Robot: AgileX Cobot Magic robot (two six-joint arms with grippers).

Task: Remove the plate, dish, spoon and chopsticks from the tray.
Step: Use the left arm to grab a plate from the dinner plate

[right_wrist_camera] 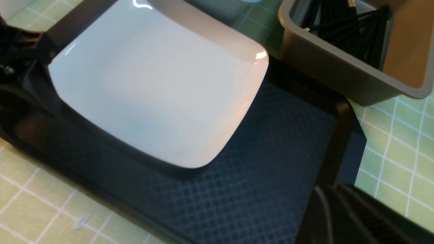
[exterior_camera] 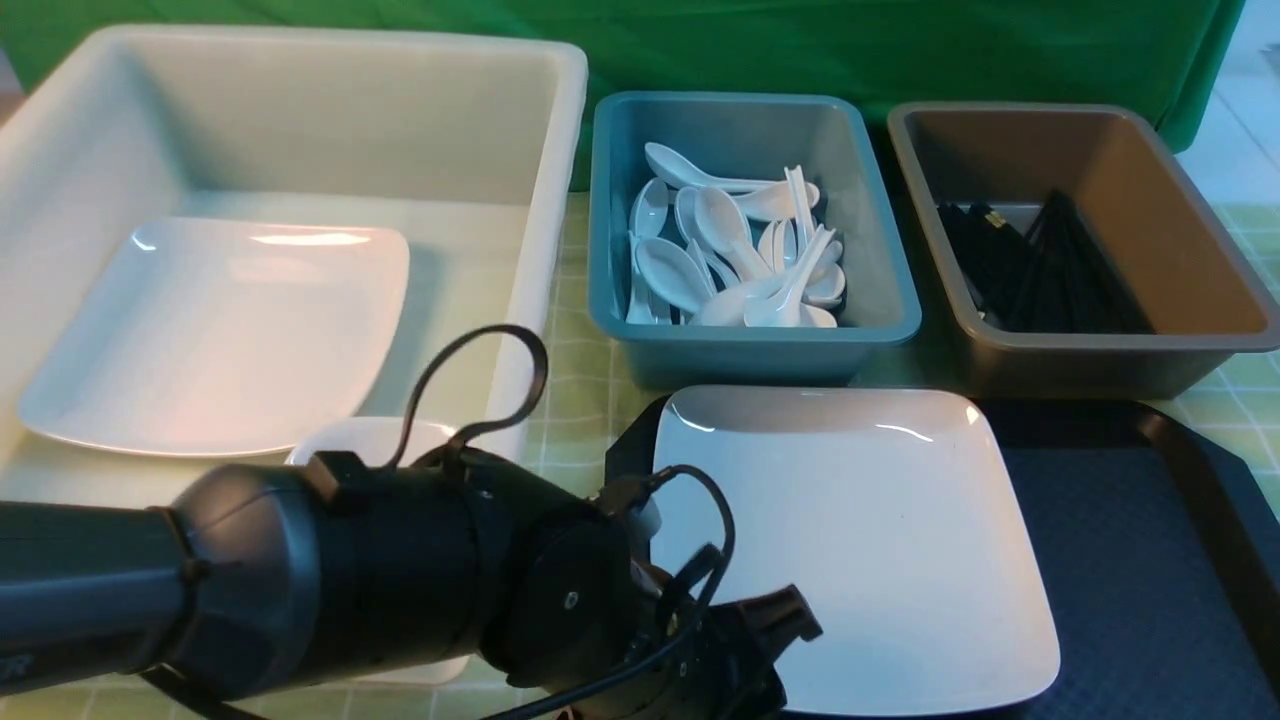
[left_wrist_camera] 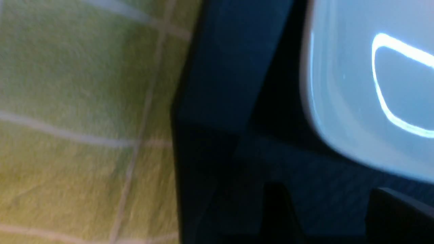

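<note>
Left arm (exterior_camera: 400, 570) comes in low over the green checked bench (exterior_camera: 580, 400). Left tool (left_wrist_camera: 330, 215): its wrist view is blurred, but two dark fingers (left_wrist_camera: 278, 210) stand spread. Only tray surface shows between them, nothing pinched.

Large glossy white square plate (exterior_camera: 860, 540) lies flat on the left part of the big black diamond-textured plastic tray (exterior_camera: 1150, 580). One rounded corner sits just ahead of the left tool's gap; contact cannot be made out.

Right tool (right_wrist_camera: 356, 217): only a dark ribbed edge shows, but it is pressed together. It is over the tray, apart from the plate.

Beyond the plate from the left tool:
- blue plastic tub (exterior_camera: 750, 340) of white soup spoons (exterior_camera: 740, 270)
- brown tub (exterior_camera: 1080, 350) of black chopsticks (exterior_camera: 1040, 270)

To the left tool's left, a large white tub (exterior_camera: 540, 200) holds a second white square plate (exterior_camera: 220, 330).
</note>
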